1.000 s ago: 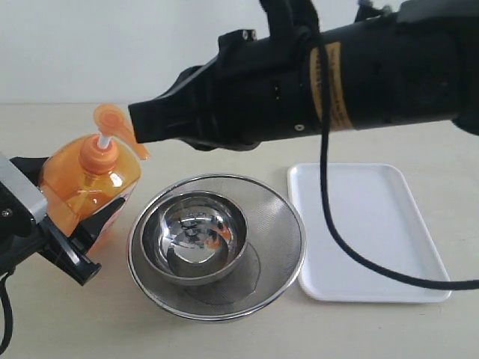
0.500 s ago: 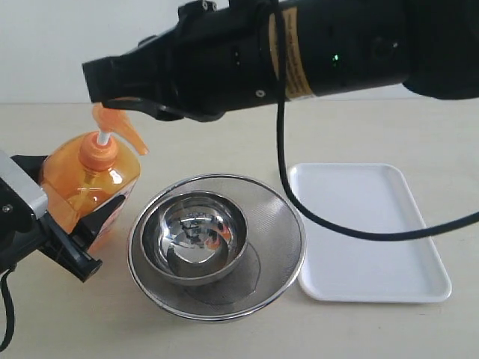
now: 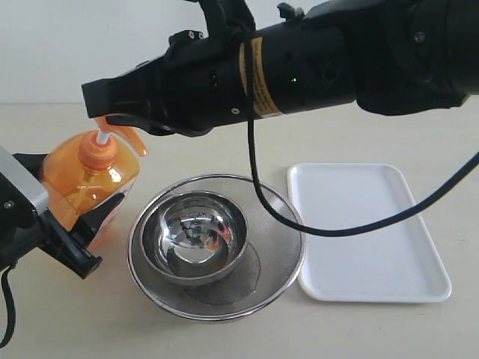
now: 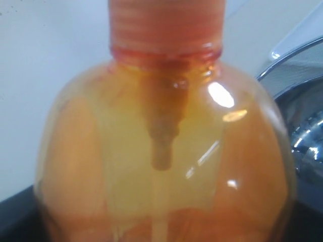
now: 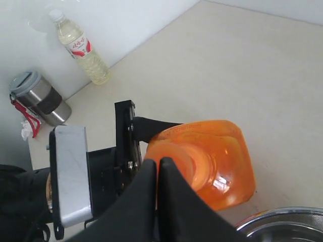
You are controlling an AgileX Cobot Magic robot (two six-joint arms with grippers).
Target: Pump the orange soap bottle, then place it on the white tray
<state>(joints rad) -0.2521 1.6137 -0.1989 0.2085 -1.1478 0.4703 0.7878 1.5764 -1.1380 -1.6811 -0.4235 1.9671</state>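
Observation:
The orange soap bottle [image 3: 86,183] stands tilted at the left of the table, and my left gripper [image 3: 63,213] is shut on its body, one black finger [image 3: 75,258] showing at the front. In the left wrist view the bottle [image 4: 161,151] fills the picture. My right gripper [image 3: 96,103] is shut, and its tips sit right on top of the orange pump head [image 3: 127,138]. The right wrist view has the closed fingertips [image 5: 158,164] over the pump head [image 5: 176,159] and the bottle [image 5: 217,161]. The white tray [image 3: 367,232] lies bare at the right.
A round steel mesh strainer [image 3: 277,247] holding a steel bowl [image 3: 194,235] sits between the bottle and the tray. The right arm spans the back of the table, its cable [image 3: 299,224] hanging over the strainer's edge. A drink bottle [image 5: 81,48] and steel tumbler [image 5: 38,98] stand apart.
My right arm has swung left, bringing its shut tips from beside the nozzle to over the pump head. The bottle and my left gripper have barely moved.

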